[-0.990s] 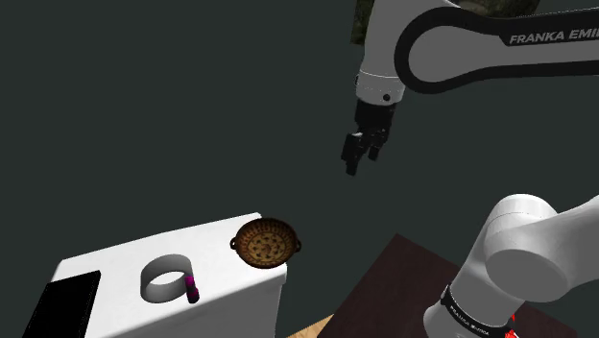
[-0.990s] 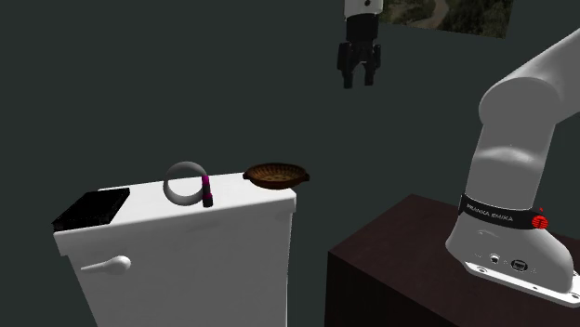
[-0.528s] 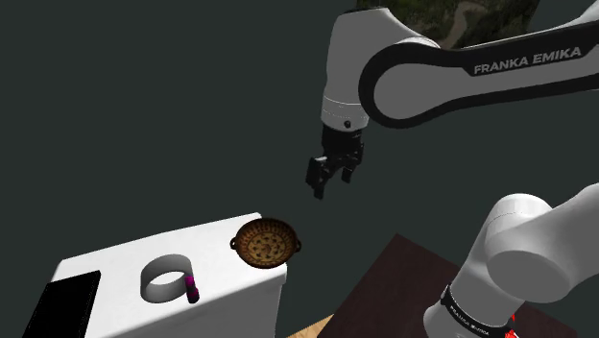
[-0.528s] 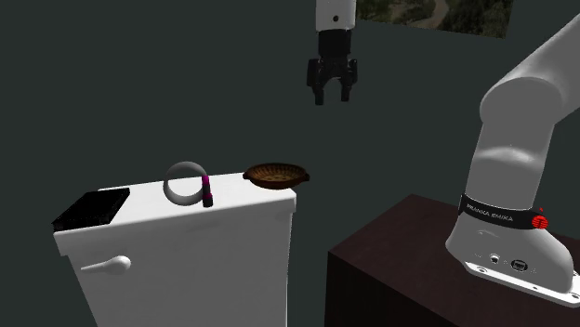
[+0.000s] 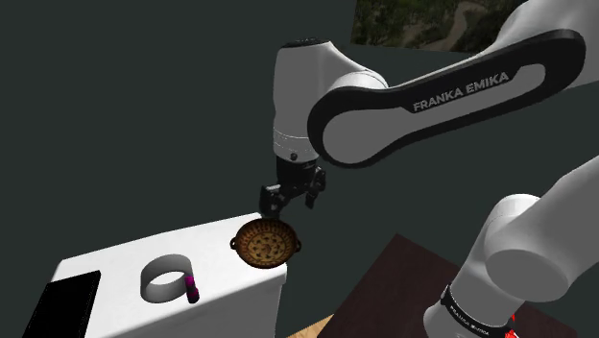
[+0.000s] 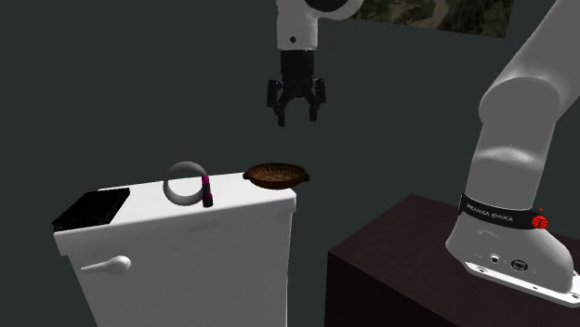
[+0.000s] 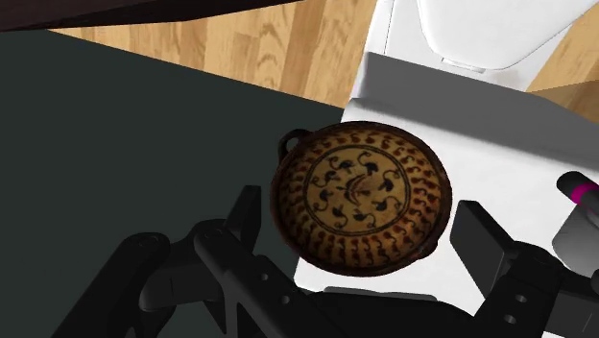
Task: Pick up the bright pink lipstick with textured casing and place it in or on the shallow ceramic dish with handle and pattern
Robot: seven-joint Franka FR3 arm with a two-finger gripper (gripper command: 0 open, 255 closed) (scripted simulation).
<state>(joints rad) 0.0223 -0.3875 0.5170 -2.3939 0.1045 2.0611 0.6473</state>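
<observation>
The pink lipstick (image 5: 192, 286) (image 6: 206, 189) stands upright on the white toilet tank lid (image 5: 115, 261), touching a white ring (image 5: 165, 278). The shallow brown patterned dish (image 5: 266, 242) (image 6: 275, 174) (image 7: 362, 197) sits at the lid's corner, with small handles on its rim. My gripper (image 5: 293, 200) (image 6: 296, 113) (image 7: 365, 230) hangs open in the air just above the dish, well apart from the lipstick. Its fingers (image 7: 240, 216) straddle the dish in the wrist view, holding nothing. The lipstick's pink end (image 7: 581, 187) peeks in past the far finger.
A black flat object (image 5: 62, 302) (image 6: 91, 209) lies at the lid's far end from the dish. The tank has a flush lever (image 6: 107, 267) on its front. The dark brown stand (image 6: 418, 269) is beside the toilet, and a wooden floor (image 7: 288, 48) lies below.
The arm has swung toward the shoulder view's left and come down, bringing the gripper from high beside the tank to just above the dish. The fingers stayed open.
</observation>
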